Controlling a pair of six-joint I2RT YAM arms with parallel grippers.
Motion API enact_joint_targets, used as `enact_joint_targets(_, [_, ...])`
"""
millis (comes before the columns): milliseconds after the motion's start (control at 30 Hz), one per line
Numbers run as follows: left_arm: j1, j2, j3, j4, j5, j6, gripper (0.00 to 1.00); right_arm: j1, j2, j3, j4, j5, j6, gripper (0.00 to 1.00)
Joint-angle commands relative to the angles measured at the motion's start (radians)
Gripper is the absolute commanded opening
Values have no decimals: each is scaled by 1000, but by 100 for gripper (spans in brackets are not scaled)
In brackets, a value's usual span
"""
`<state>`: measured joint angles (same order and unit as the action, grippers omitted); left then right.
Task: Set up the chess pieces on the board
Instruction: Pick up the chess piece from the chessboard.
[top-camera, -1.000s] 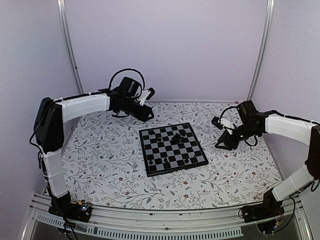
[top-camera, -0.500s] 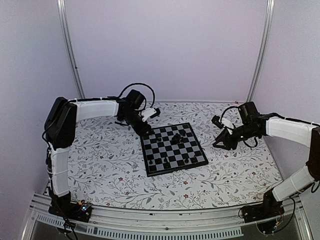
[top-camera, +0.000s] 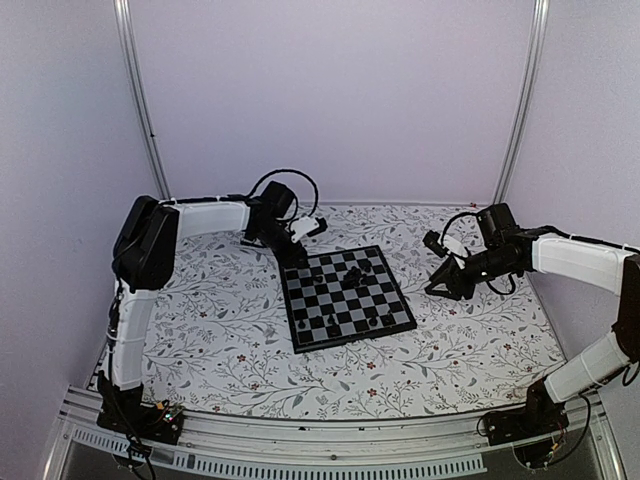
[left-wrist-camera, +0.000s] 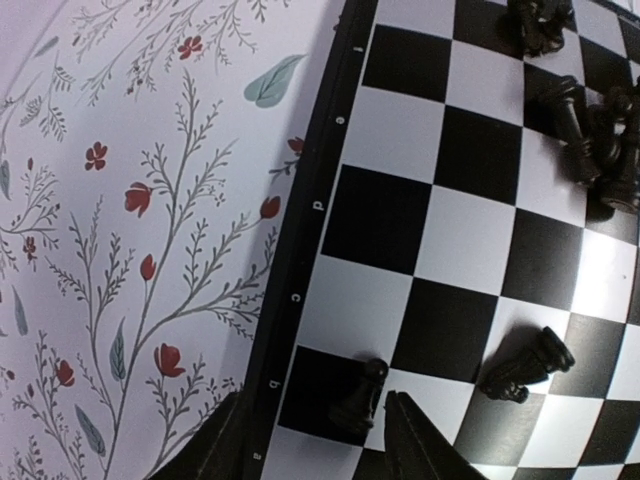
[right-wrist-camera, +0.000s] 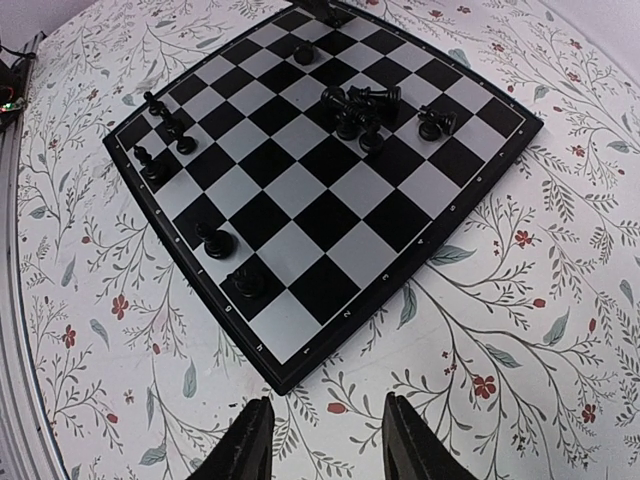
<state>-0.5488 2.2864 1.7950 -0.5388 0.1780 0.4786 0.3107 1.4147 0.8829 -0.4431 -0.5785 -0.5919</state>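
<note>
Inspection: one board (right-wrist-camera: 330, 215) lies on the counter (right-wrist-camera: 520, 330). The chess pieces (right-wrist-camera: 350, 110) all sit on the board. I count at least ten, most set apart from one another. The rest form a tangled heap just off the board's middle, and I cannot number that heap exactly.

There are two hands. My left hand (left-wrist-camera: 315, 440) is spread at a corner of the board, with one pawn (left-wrist-camera: 360, 395) upright between its fingertips, unclamped. My right hand (right-wrist-camera: 325, 440) is spread and empty, over the counter just off the board's edge.
</note>
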Motion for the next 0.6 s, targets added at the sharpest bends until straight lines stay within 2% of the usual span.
enact_joint_targets(0, [26, 31, 39, -19, 57, 23, 45, -7, -1, -15, 15, -10, -9, 39])
enact_joint_targets(267, [43, 48, 27, -43, 176, 23, 36, -7, 26, -10, 14, -6, -11, 39])
enact_joint_targets(567, [43, 81, 30, -36, 180, 19, 33, -5, 52, -6, 10, 0, -11, 39])
